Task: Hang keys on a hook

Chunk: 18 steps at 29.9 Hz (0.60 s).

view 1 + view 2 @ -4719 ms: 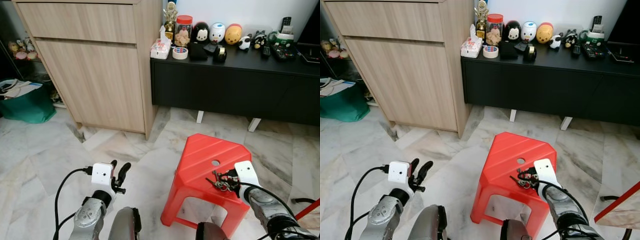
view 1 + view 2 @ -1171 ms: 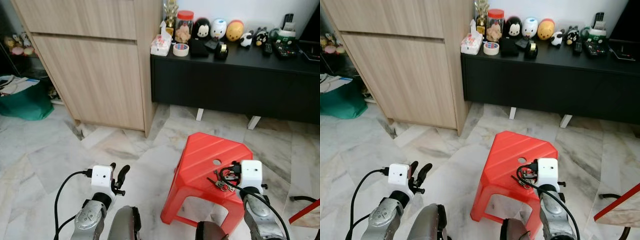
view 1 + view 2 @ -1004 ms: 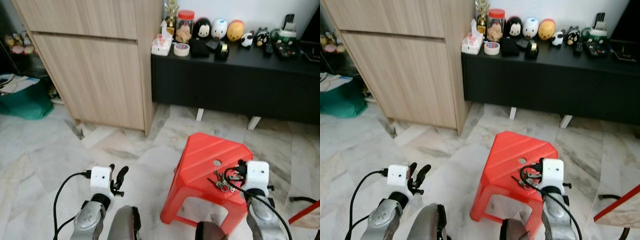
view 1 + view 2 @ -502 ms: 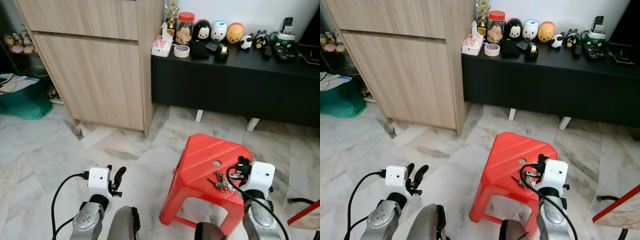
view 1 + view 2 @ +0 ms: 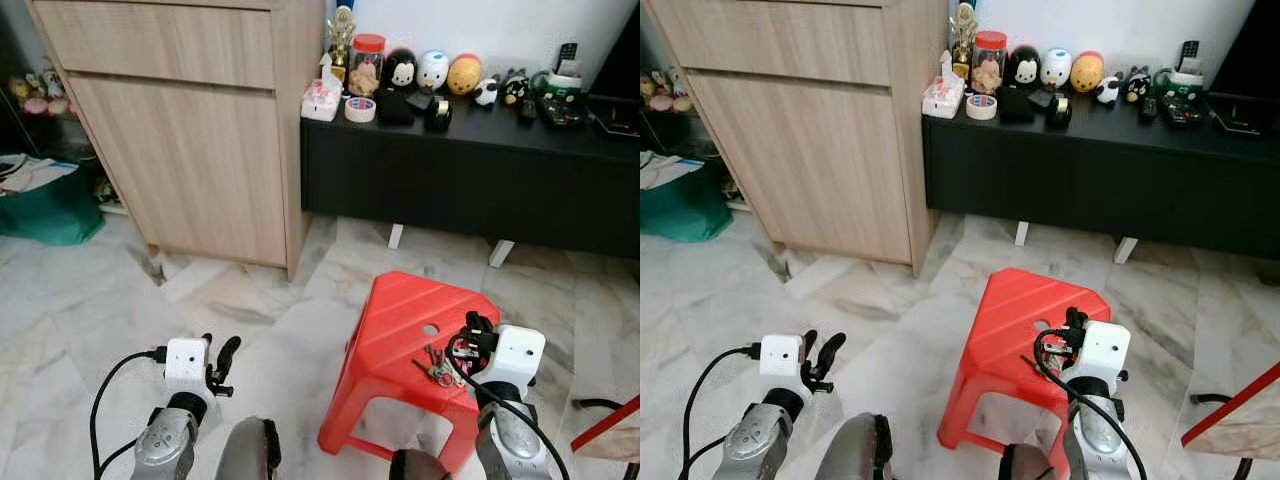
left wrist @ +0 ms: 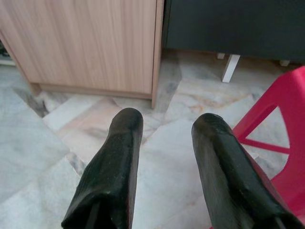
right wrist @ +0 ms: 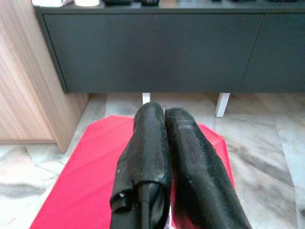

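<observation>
1. One red stool (image 5: 405,345).
2. One bunch of keys (image 5: 438,368).
3. One wooden cabinet (image 5: 180,130).
4. One black sideboard (image 5: 470,180).
5. One tape roll (image 5: 360,108).
6. One red-lidded jar (image 5: 367,62).
7. Two grippers: left gripper (image 5: 217,360), right gripper (image 5: 470,332).

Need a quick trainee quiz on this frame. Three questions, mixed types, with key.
1. True or false: the left gripper has its jaws shut.
2. The keys, near the right gripper, lie on: A) the red stool B) the floor C) the wooden cupboard.
3. Fill in: the tape roll stands on the black ____.

Key: 1 false, the jaws are open; 2 A; 3 cabinet.
</observation>
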### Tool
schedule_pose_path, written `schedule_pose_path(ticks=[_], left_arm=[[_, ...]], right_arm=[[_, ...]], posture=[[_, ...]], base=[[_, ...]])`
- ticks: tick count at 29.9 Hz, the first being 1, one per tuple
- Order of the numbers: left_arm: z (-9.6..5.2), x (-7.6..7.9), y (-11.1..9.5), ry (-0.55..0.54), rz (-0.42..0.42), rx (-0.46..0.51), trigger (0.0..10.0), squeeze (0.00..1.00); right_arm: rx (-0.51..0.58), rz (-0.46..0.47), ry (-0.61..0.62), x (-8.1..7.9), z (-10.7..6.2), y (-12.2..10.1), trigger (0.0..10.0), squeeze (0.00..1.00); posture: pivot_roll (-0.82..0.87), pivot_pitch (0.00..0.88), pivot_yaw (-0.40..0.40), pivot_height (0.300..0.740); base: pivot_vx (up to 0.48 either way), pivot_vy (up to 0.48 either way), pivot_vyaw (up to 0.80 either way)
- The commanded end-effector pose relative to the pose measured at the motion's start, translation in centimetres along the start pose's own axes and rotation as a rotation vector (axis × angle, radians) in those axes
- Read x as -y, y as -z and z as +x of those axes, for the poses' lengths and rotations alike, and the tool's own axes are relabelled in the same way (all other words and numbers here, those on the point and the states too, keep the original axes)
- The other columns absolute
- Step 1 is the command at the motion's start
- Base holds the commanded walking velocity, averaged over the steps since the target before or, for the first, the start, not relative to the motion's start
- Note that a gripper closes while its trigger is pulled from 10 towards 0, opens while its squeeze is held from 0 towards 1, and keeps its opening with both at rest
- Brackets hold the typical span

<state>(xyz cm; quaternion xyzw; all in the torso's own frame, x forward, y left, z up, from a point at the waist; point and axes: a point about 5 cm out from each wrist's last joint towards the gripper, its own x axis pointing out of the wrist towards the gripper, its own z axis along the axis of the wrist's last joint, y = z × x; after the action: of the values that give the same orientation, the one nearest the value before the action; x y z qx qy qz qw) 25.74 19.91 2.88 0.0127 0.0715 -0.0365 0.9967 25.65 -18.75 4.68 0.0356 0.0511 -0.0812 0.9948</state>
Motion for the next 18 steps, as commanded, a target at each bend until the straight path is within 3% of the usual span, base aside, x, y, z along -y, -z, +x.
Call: schedule_pose_path(ticks=[1, 9, 18], left_arm=[[0.2, -0.2, -0.1, 0.004, 0.017, 0.001, 10.0, 0.0], [0.2, -0.9, 0.7, -0.011, 0.071, -0.052, 10.0, 0.0], [-0.4, -3.1, 2.6, -0.067, 0.11, -0.168, 10.0, 0.0]], right_arm=[[0.003, -0.004, 0.017, 0.4, 0.2, -0.2, 10.0, 0.0], [-0.007, 0.008, 0.025, 0.5, 0.5, -0.1, 10.0, 0.0], [-0.025, 0.013, 0.016, 0.1, 0.8, 0.3, 10.0, 0.0]], posture=[[0.06, 0.0, -0.033, 0.677], [0.06, 0.0, -0.037, 0.722], [0.07, 0.0, -0.037, 0.722]], base=[[0.0, 0.0, 0.0], [0.0, 0.0, 0.0], [0.0, 0.0, 0.0]])
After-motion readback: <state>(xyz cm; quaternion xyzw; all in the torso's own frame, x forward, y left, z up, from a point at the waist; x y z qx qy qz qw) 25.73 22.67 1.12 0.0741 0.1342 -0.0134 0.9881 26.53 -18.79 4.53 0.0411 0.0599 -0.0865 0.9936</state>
